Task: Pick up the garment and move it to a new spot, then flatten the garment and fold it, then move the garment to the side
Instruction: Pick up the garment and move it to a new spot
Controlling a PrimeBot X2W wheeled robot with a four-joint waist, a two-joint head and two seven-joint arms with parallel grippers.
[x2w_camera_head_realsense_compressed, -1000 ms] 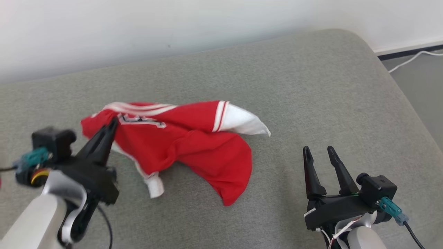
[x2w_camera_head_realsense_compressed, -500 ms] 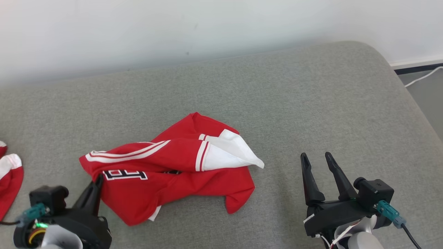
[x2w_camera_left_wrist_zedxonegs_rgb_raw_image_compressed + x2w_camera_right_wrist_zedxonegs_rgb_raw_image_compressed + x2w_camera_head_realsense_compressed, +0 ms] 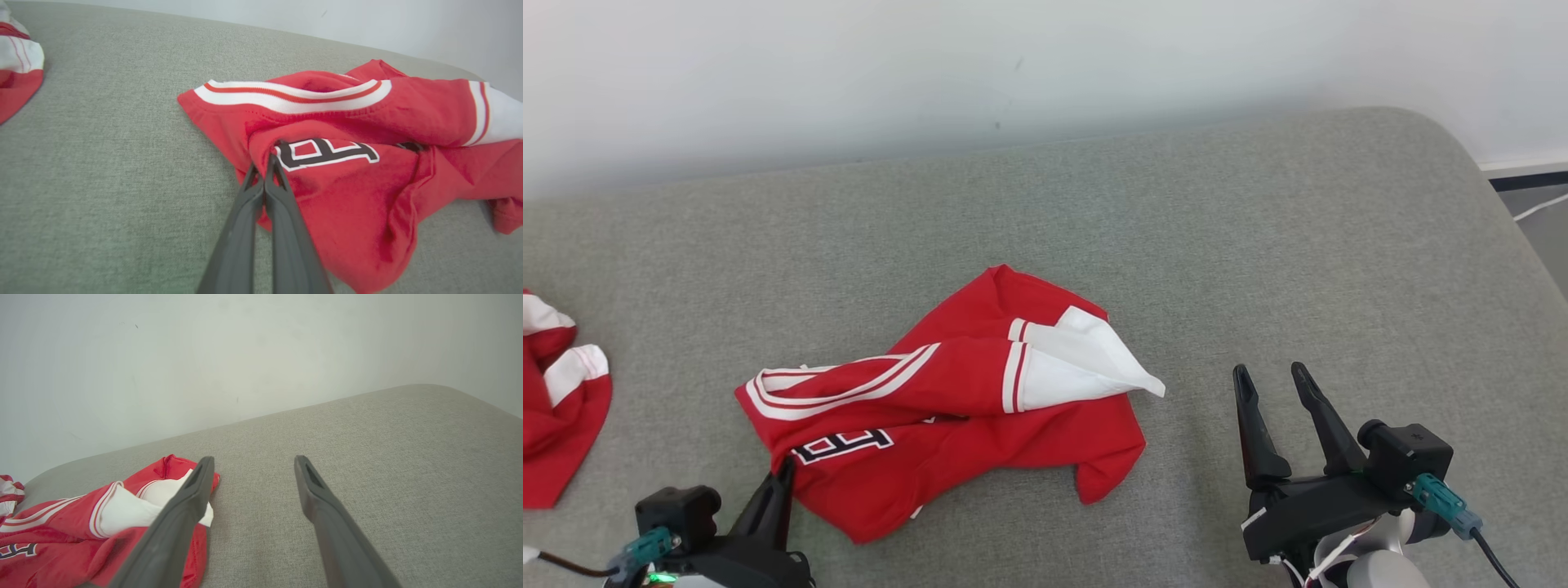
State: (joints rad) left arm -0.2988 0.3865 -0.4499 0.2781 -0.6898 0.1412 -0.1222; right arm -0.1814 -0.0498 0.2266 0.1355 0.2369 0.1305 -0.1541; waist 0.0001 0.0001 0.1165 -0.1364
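On grey cushion (image 3: 1258, 245), low left hand (image 3: 265, 163) pinches garment (image 3: 359, 192).

Head view down from above, wrist views low and close, all sharing garment (image 3: 980, 433)

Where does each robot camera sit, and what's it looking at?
Head view: on the head, looking down at the grey cushion and red garment; left hand and right hand show below.
Left wrist view: on that wrist, along its shut fingers pinching the garment.
Right wrist view: on that wrist, along its open fingers toward the wall.
All three share the red garment.
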